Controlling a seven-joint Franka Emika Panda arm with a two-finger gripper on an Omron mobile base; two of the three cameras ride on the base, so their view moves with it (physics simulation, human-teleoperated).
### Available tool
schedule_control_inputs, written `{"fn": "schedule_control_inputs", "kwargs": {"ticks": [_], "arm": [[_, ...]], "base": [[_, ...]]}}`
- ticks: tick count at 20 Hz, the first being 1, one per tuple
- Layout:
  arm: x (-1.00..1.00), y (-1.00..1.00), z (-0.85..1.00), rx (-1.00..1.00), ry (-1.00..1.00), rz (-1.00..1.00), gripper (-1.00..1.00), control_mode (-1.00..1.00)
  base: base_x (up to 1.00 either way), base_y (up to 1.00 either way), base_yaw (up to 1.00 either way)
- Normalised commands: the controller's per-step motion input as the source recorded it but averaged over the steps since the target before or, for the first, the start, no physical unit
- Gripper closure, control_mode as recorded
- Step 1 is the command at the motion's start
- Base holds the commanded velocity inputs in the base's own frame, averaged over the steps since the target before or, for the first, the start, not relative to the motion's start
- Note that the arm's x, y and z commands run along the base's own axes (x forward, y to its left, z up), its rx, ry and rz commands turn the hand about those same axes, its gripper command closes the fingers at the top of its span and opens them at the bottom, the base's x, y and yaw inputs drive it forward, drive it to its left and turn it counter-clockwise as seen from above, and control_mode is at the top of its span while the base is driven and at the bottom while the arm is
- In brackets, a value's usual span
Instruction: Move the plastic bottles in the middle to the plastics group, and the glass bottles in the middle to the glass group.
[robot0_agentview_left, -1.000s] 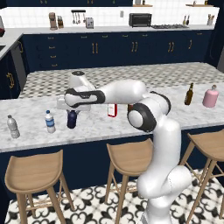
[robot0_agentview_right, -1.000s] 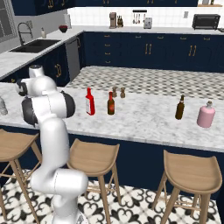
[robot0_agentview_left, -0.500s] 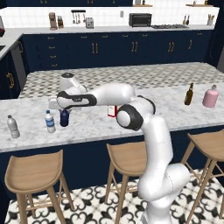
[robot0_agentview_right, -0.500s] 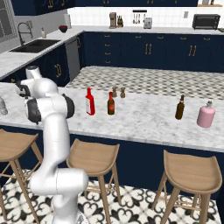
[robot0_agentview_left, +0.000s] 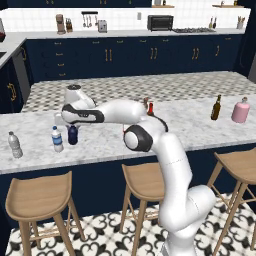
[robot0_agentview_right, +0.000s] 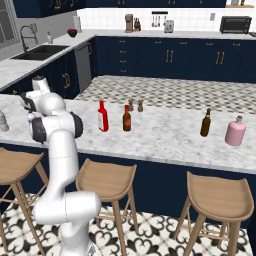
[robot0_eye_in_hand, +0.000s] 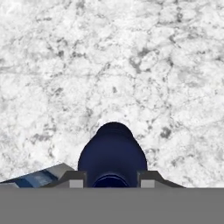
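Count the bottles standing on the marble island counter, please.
7. At the left end: grey bottle, blue-labelled water bottle, navy bottle under the pincer. Middle: red bottle, brown bottle. Right end: amber bottle, pink bottle. The arm may hide others.

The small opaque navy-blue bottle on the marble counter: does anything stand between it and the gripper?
Nothing visible does. In the hand view the navy-blue bottle sits directly between the two dark fingertips of the gripper, over bare marble counter. The clear blue-labelled water bottle stands beside it, not between.
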Motion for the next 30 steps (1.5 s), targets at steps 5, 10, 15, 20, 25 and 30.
{"fn": "schedule_control_inputs", "kwargs": {"ticks": [5,10,15,20,25,30], "arm": [[0.09,0.05,-0.37,0.0,0.0,0.0,1.0,-1.0],[0.04,-0.02,-0.32,0.0,0.0,0.0,-1.0,-1.0],[-0.06,-0.18,-0.03,0.0,-0.02,0.0,-1.0,-1.0],[0.0,-0.03,0.22,0.05,-0.07,0.04,-1.0,-1.0],[-0.09,-0.18,0.44,0.07,-0.08,0.11,-1.0,-1.0],[-0.48,-0.71,0.33,0.1,-0.11,0.06,-1.0,-1.0]], "base": [[0.0,0.0,0.0],[0.0,0.0,0.0],[0.0,0.0,0.0],[0.0,0.0,0.0],[0.0,0.0,0.0],[0.0,0.0,0.0]]}}
